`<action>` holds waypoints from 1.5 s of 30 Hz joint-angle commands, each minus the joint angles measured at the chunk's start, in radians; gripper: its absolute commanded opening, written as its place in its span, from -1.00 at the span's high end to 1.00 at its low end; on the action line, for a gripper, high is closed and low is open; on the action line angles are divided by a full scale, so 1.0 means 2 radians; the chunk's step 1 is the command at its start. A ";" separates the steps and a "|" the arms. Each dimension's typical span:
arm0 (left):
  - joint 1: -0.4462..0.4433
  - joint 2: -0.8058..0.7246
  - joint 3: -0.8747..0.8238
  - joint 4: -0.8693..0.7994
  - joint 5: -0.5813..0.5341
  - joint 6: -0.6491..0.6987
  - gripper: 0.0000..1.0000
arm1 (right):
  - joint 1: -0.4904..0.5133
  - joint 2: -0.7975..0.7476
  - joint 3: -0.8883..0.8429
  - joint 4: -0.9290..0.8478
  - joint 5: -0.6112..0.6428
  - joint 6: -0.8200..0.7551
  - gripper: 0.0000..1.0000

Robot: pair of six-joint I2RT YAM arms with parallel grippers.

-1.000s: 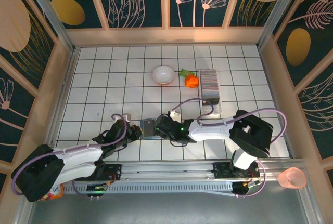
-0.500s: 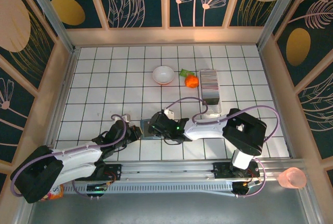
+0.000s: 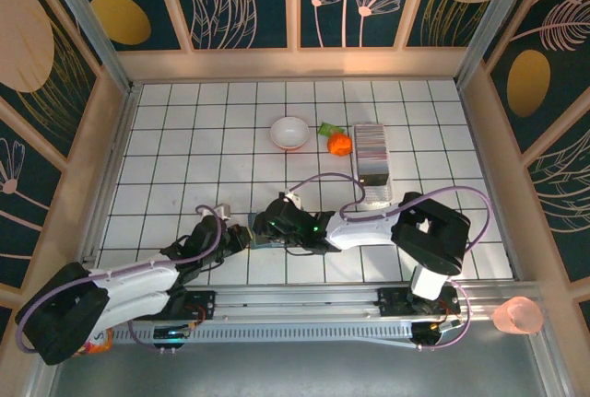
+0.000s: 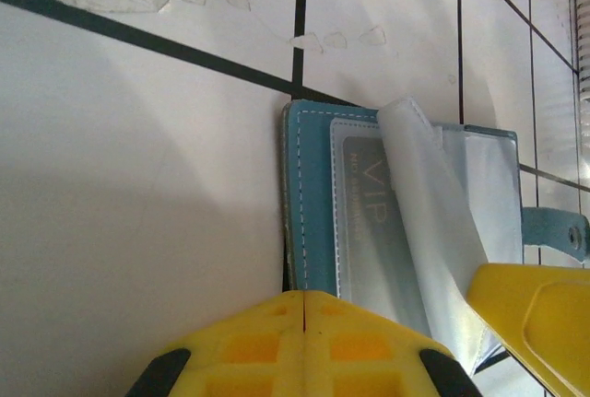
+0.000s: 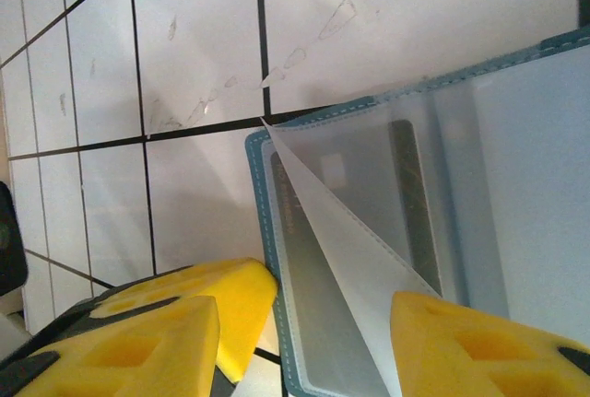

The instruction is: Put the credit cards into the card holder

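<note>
Two grippers meet at the open card holder — a pocket is being spread, no card in hand.

Nearest the bases, the left gripper has its fingers pressed together, tip at the holder's left edge, seemingly pinning it to the table. Just beyond, the right gripper stands about half open, nothing clamped, a clear sleeve leaf rising between its fingers. One VIP card already sits in a pocket. Farther back stands the stack of credit cards, well apart from both grippers. Next, I judge, the left gripper must open while the right stays over the holder. Against a second ago, the right gripper has slid left over the holder, covering its grey inside; the left has hardly moved.
</note>
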 commanded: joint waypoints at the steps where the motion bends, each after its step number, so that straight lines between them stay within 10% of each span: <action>1: -0.004 -0.019 -0.009 -0.068 0.003 -0.007 1.00 | 0.000 0.012 -0.011 0.033 -0.009 0.003 -0.04; 45: -0.004 -0.272 0.090 -0.418 -0.322 -0.087 0.16 | -0.003 0.088 0.059 0.206 -0.109 -0.016 -0.11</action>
